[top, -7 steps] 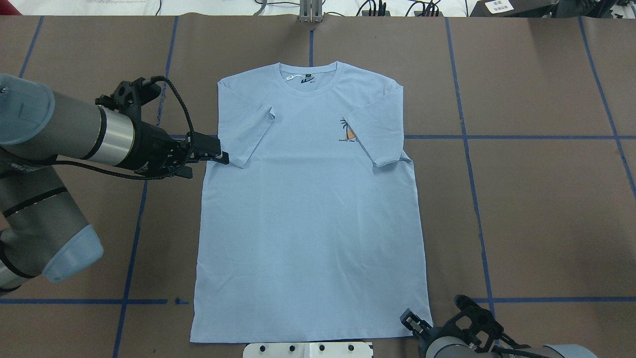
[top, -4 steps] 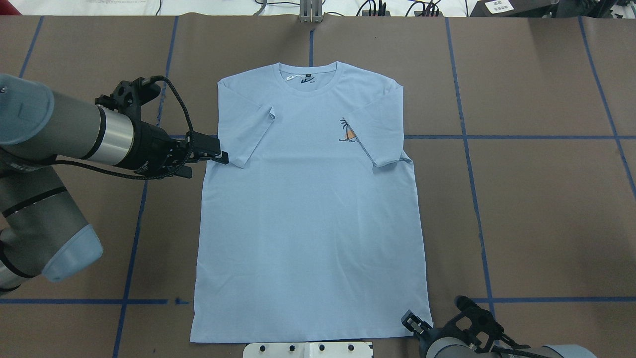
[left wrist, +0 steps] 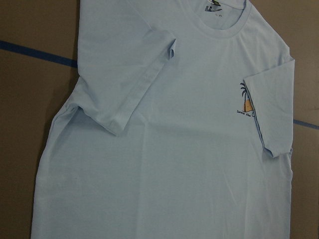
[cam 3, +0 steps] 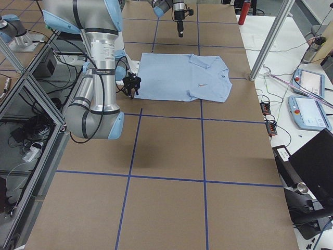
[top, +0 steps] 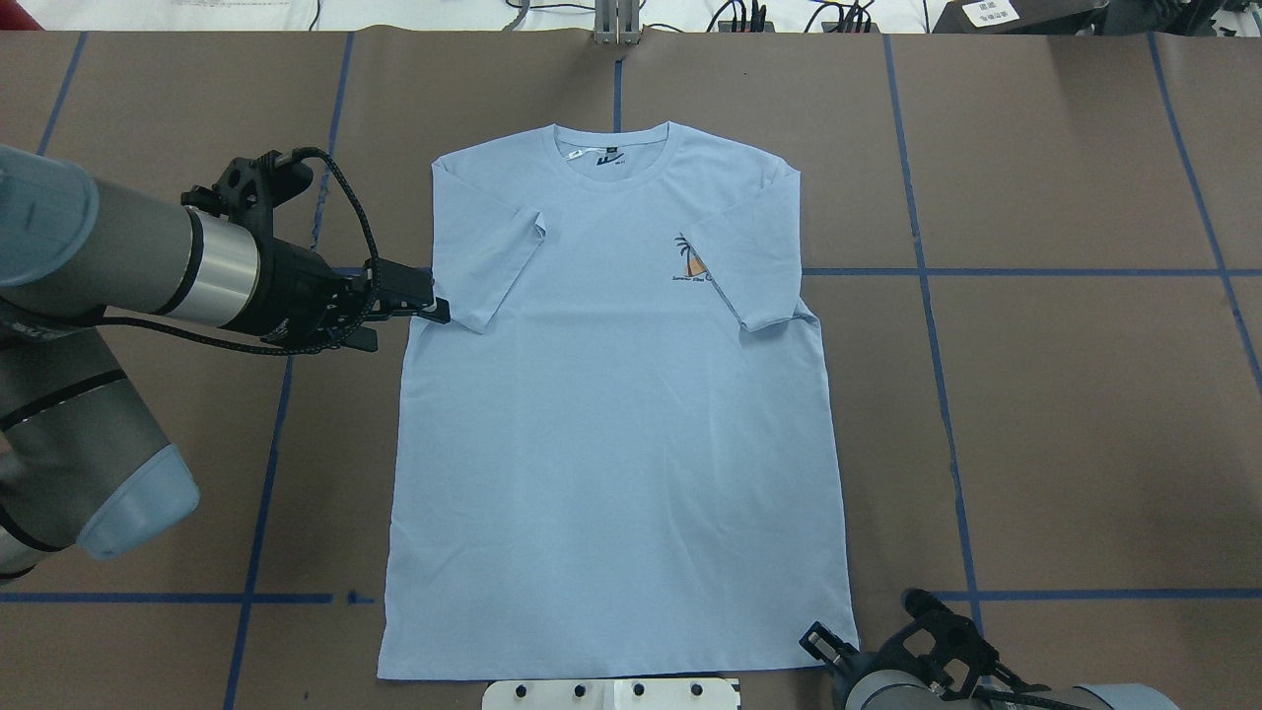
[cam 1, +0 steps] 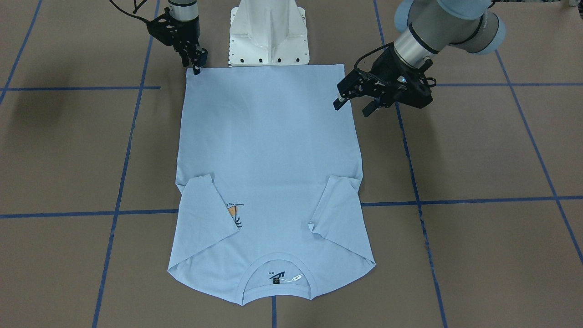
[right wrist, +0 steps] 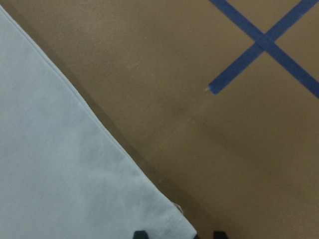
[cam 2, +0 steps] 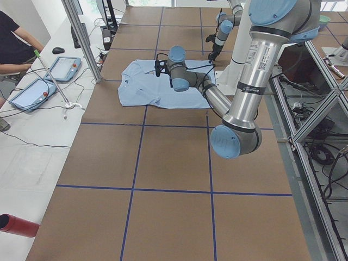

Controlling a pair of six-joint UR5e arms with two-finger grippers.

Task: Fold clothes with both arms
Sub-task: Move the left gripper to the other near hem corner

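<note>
The brown worktop (top: 1065, 414) is covered mid-way by the light blue T-shirt (top: 611, 444), laid flat with its hem at the robot-side edge. The left gripper (cam 1: 351, 107) is held wide open and empty beside a side seam. The right gripper (cam 1: 196, 68) is parted too, and the hem corner is seen between its tips.

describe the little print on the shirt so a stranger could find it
A light blue short-sleeved T-shirt lies flat on the brown table. On its chest, beside one folded-in sleeve, sits a small dark-and-orange palm-tree print, the only orange on the cloth.
</note>
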